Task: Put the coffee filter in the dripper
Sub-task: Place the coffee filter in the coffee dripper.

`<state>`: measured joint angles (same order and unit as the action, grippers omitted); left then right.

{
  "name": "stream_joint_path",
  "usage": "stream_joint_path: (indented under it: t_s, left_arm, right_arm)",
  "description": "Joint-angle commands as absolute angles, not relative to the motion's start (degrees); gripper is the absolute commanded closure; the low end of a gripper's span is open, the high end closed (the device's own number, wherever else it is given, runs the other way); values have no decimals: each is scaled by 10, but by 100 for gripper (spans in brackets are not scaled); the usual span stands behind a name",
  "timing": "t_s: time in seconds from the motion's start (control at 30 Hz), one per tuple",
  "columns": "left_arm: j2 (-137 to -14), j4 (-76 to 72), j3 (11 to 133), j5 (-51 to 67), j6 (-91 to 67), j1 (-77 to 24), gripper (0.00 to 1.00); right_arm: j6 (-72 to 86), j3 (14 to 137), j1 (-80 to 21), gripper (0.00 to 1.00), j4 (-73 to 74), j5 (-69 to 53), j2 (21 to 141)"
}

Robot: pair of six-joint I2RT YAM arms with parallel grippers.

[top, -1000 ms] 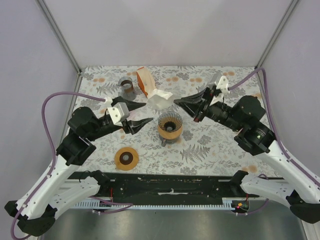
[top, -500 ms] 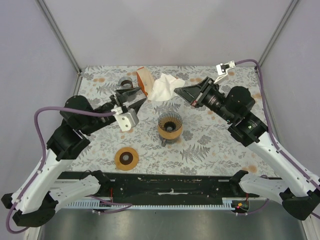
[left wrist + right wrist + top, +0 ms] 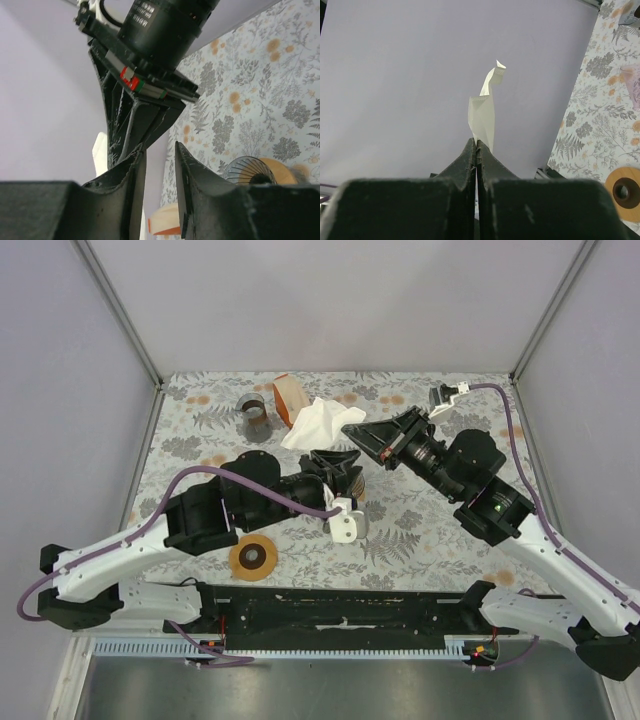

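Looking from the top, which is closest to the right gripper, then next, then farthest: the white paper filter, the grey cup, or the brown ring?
From the right gripper:
1. coffee filter, pinched at its tip.
2. grey cup, back left.
3. brown ring, front left.

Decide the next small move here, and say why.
Probably ease the slightly open left claw onto the free edge of the filter to spread it: it is folded flat in the shut right claw, not yet in the dripper.
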<state>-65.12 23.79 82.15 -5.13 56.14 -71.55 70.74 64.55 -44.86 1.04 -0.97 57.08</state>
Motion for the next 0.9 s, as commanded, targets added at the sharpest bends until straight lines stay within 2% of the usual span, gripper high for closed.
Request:
stream_joint_path:
  t_s: [0.0, 0.4, 0.87]
  left_arm:
    - [-641, 204, 842, -148, 557, -724, 66]
    - [-656, 166, 839, -257, 593, -729, 66]
    - [-669, 221, 867, -245, 561, -731, 63]
  right_arm:
    - [726, 636, -454, 100, -4, 32, 557]
    - [736, 621, -454, 100, -27, 41, 552]
    - [748, 610, -454, 100, -40, 40, 547]
